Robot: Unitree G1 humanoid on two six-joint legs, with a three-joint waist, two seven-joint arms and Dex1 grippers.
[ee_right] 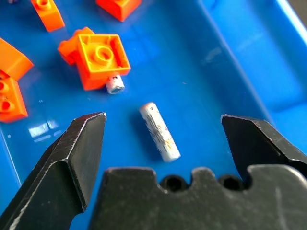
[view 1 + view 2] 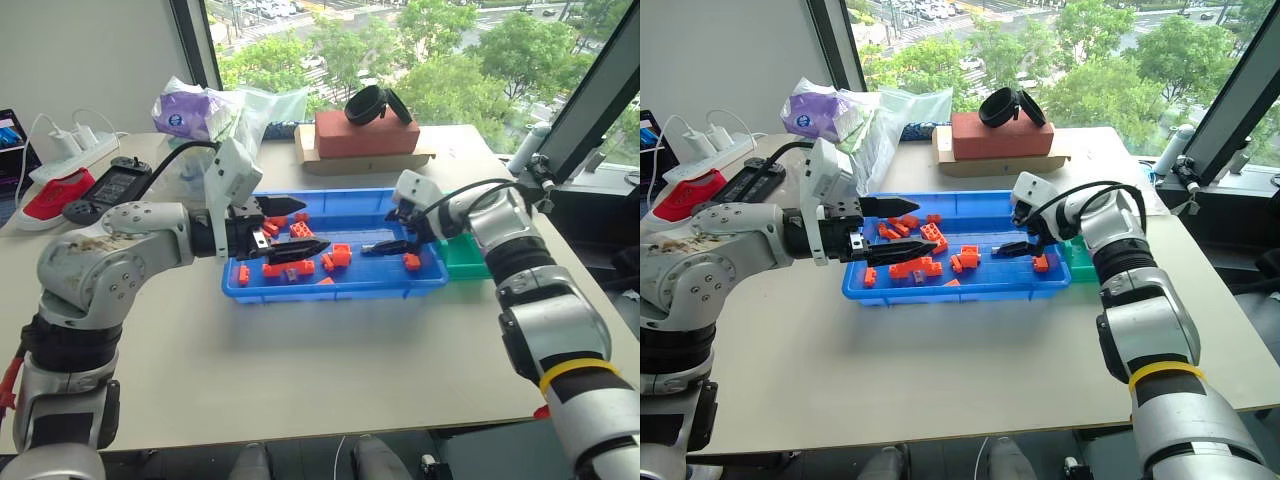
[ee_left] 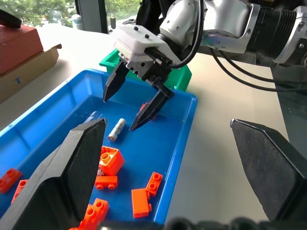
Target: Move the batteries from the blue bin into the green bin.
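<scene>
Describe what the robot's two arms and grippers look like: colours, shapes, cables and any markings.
Both arms are built of rounded silver-grey shells joined by black segments. The left arm has scuffed, dirty marks on its shell; the right arm wears a yellow band. Black cables loop around each wrist. The left gripper and right gripper each have a white housing and two black, tapering, pointed fingers.

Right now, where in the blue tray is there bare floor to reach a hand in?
Bare floor lies around the loose battery, toward the blue tray's end by the green bin. The open right tool hovers there. The orange bricks crowd the other half.
</scene>
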